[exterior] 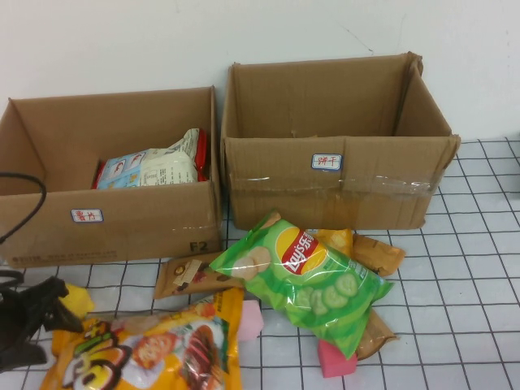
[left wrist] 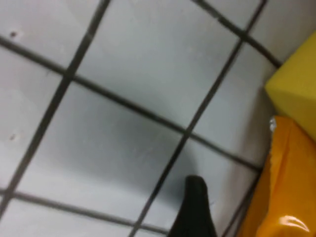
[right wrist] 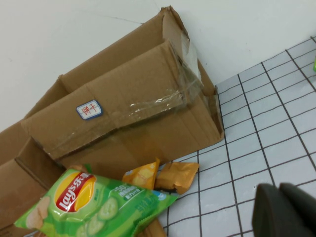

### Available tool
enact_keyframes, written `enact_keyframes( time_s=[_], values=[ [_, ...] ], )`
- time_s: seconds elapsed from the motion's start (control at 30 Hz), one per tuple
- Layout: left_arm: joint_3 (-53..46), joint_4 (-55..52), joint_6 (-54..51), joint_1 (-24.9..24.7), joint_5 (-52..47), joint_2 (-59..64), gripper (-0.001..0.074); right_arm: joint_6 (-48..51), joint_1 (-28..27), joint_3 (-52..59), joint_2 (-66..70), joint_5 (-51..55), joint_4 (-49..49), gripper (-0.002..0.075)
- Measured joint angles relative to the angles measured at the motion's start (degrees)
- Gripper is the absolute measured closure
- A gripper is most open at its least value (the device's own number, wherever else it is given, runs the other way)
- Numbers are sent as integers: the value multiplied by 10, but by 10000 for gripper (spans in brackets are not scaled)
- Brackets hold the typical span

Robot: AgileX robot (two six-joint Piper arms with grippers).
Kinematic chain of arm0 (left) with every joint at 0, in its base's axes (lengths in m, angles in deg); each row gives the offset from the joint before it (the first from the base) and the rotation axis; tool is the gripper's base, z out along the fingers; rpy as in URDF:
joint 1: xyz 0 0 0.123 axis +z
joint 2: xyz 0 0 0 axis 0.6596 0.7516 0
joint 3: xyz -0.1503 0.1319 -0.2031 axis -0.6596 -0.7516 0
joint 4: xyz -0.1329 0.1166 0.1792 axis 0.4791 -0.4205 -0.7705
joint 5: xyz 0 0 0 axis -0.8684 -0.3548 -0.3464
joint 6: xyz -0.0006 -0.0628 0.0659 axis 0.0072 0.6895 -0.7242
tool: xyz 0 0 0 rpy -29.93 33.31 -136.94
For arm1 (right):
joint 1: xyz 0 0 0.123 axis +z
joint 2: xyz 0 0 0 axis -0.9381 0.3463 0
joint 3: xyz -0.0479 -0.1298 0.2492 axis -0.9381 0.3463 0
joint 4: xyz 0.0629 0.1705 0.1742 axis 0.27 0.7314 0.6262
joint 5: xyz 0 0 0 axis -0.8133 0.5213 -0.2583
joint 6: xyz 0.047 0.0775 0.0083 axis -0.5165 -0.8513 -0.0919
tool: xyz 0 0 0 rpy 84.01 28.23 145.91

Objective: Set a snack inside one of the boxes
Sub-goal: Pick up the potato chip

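Note:
A heap of snacks lies in front of two cardboard boxes: a green Lay's chip bag (exterior: 305, 276), a big orange bag (exterior: 154, 345), a brown packet (exterior: 188, 275) and small orange-brown packets (exterior: 375, 253). The left box (exterior: 122, 223) holds white and red snack bags (exterior: 154, 169). The right box (exterior: 341, 191) looks empty. My left gripper (exterior: 58, 313) sits low over the table at the front left, open, at the orange bag's left edge (left wrist: 289, 187). One of its fingers (left wrist: 195, 210) shows; the other is hidden. My right gripper (right wrist: 277, 192) is shut and empty, off to the right of the heap, outside the high view.
A yellow block (exterior: 77, 299) lies by the left gripper, and it also shows in the left wrist view (left wrist: 296, 91). Pink blocks (exterior: 335, 357) lie under the heap. A black cable (exterior: 28, 199) hangs over the left box's front. Gridded table stretches to the right (exterior: 463, 309).

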Motion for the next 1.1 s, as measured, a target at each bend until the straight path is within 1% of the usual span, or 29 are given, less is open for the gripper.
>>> enact_keyframes(
  time_s=[0.2,0.27,0.33,0.37,0.43,0.53,0.57,0.6,0.67,0.8,1.0,1.1],
  values=[
    [1,156,-120,1,-4,17,235,0,0,0,0,0,0,727],
    [1,187,-142,0,-6,19,236,0,0,0,0,0,0,727],
    [1,206,-160,0,-13,21,258,0,0,0,0,0,0,727],
    [1,210,-169,0,-15,22,283,0,0,0,0,0,0,727],
    [1,221,-189,0,-24,26,360,0,0,0,0,0,0,727],
    [1,233,-218,0,-36,31,561,0,0,0,0,0,0,727],
    [1,239,-224,0,-41,31,611,1,0,0,0,0,0,727],
    [1,245,-233,0,-46,31,651,1,0,0,0,0,0,727],
    [1,260,-251,0,-56,31,690,2,0,0,0,0,0,727],
    [1,324,-314,0,-96,31,717,2,0,0,0,0,0,727],
    [1,476,-402,0,-224,-1,730,2,0,0,0,0,3,727],
    [1,494,-407,0,-236,-37,731,2,0,0,0,0,3,727]
  ],
)
